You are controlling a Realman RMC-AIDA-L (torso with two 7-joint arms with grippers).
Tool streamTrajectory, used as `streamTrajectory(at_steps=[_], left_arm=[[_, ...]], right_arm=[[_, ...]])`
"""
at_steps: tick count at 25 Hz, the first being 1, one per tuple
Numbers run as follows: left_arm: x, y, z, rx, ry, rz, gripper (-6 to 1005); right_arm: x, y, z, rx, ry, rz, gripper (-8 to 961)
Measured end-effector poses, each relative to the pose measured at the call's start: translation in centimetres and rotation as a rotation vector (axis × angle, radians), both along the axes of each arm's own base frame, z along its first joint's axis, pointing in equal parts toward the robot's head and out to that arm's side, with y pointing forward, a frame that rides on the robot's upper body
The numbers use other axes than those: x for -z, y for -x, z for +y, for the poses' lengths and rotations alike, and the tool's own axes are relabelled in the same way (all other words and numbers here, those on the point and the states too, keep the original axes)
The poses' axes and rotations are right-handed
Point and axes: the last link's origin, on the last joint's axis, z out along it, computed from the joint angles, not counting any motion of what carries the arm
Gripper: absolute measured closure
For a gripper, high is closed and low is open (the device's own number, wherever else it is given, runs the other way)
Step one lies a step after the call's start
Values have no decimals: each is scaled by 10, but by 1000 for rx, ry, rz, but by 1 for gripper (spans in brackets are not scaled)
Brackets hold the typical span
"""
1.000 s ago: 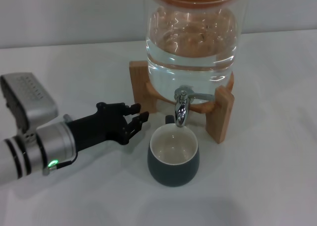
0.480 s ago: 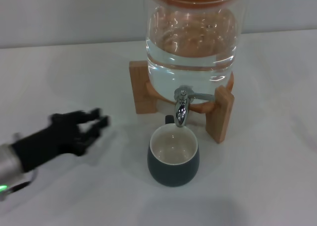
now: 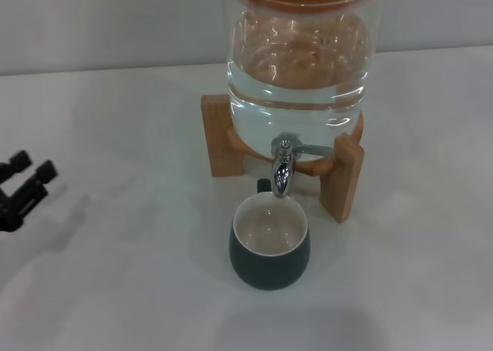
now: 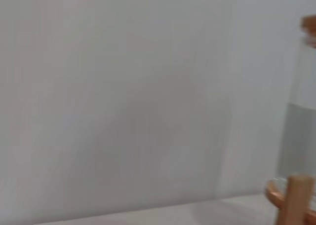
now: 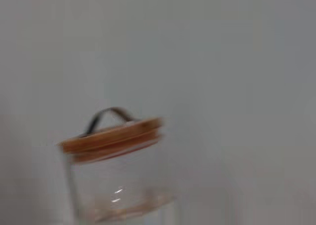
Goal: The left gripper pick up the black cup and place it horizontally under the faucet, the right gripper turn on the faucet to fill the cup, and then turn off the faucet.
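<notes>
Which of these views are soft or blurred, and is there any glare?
Head view: sharp, with bright reflections on the glass dispenser and the chrome faucet; the black cup and left gripper cast soft shadows. Left wrist view: soft, mostly blank wall. Right wrist view: blurred wooden lid.

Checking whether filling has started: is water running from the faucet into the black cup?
No; the faucet shows no stream, and the black cup beneath looks empty.
</notes>
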Motion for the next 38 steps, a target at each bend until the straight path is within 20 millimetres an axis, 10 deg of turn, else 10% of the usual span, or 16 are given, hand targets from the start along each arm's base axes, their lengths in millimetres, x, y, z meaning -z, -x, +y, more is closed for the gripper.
streamTrajectory(at_steps=[15,38], left_arm=[[-17,17,-1,-101,-102,-55,196],[-33,27,-6,-172,-239,-114,132]], right_arm=[[56,71,46,-196,364,-79,127],[122,118,86,-239,496,-199,127]])
